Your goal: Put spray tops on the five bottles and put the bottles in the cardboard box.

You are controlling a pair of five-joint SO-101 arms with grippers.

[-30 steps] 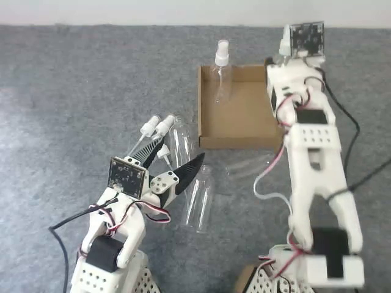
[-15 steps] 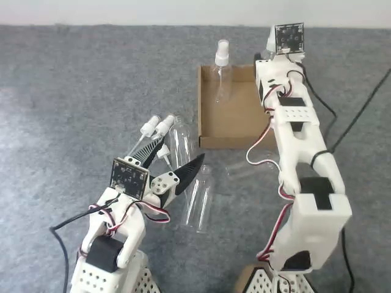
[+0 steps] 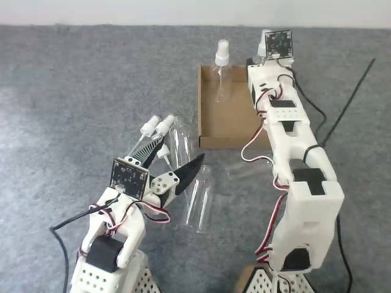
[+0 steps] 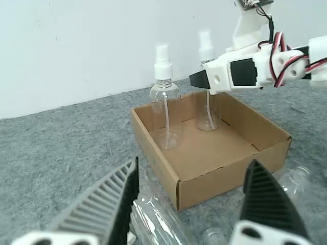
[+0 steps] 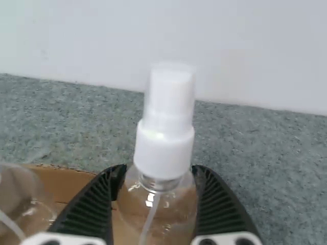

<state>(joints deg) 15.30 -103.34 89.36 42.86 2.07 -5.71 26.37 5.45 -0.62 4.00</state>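
Right hand (image 5: 158, 176): pinching a capped bottle (image 5: 162, 153) just under its spray top, upright at the box's 1 o'clock corner.
Cardboard box (image 3: 235, 142): at 1 o'clock on the worktop (image 3: 73, 91).
Second capped bottle (image 3: 221, 76): upright in the box's 11 o'clock corner.
Left hand (image 4: 193, 173): spread wide, at the box's 7 o'clock.
Uncapped bottles (image 3: 200, 198): 3, lying by the box's 6 to 8 o'clock.
Loose spray tops (image 3: 156, 127): 3, just beside the left hand.

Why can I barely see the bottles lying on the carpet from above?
High view: soft, even light, faint shadows; the clear lying bottles show as pale glints on grey carpet. Right wrist view: the right pincer holds a bottle that glints too.
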